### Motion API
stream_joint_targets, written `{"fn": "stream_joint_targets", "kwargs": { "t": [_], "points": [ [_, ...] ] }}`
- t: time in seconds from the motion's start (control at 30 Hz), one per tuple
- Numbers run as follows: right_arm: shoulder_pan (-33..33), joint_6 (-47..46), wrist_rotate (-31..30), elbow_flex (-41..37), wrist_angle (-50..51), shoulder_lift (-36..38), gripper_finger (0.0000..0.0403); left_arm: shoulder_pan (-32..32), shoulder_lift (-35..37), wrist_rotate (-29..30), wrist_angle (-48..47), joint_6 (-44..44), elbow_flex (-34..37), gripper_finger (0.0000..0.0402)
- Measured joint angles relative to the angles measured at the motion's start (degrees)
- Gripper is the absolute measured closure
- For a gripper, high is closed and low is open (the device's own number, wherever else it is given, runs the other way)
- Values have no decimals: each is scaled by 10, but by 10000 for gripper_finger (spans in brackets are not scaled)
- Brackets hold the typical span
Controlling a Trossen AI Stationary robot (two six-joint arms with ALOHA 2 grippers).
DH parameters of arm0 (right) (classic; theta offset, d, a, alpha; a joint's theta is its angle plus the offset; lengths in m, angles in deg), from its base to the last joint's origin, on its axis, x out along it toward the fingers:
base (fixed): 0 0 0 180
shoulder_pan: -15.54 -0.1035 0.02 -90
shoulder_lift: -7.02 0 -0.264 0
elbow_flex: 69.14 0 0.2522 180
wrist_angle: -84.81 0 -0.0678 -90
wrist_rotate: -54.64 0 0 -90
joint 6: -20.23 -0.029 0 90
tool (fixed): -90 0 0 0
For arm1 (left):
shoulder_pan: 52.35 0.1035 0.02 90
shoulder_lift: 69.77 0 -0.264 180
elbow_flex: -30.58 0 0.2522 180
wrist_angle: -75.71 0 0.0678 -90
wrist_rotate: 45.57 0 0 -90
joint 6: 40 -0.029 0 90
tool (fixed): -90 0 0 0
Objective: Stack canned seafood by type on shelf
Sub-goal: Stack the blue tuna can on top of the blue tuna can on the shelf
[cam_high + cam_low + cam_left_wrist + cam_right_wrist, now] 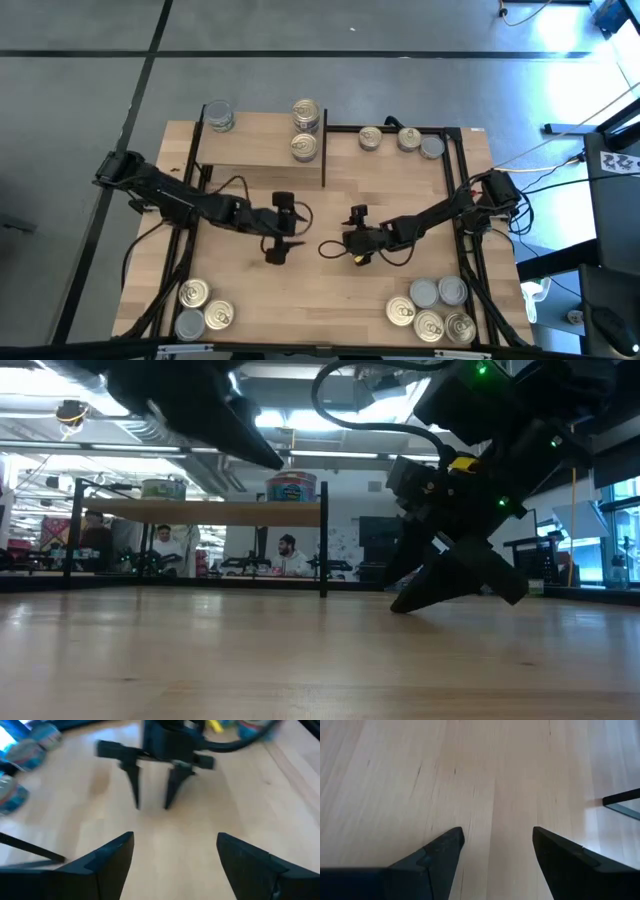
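The shelf [255,140] stands at the table's far left. On it are a silver-topped tin [218,117] and two gold-topped tins [307,112] [303,147]. More canned seafood sits on the table in three groups: far right [408,138], near left [205,310] and near right [435,310]. My left gripper [298,228] and right gripper [340,240] face each other over the bare middle of the table. Both are open with nothing between their fingers. The right gripper [400,605] slants down close to the tabletop, and the left gripper [175,837] is higher.
A thin black frame [455,190] runs along the table's right side and far edge. Cables trail from both arms. Bare wood lies between the grippers and toward the near edge. People sit in the room beyond the table [165,545].
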Motion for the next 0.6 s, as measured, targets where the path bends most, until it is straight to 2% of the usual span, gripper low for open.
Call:
{"fn": "stream_joint_targets", "kwargs": {
  "t": [0.13, 0.3, 0.6],
  "points": [
    [0, 1, 1, -1, -3, -1, 153, -52, 0, 0, -91, 69, -43, 123],
    [0, 14, 4, -2, -20, -2, 153, -123, 0, 4, -175, 186, -61, 128],
    [0, 46, 14, -3, -69, -4, 153, -256, -3, -6, -278, 496, -61, 129]
  ]
}}
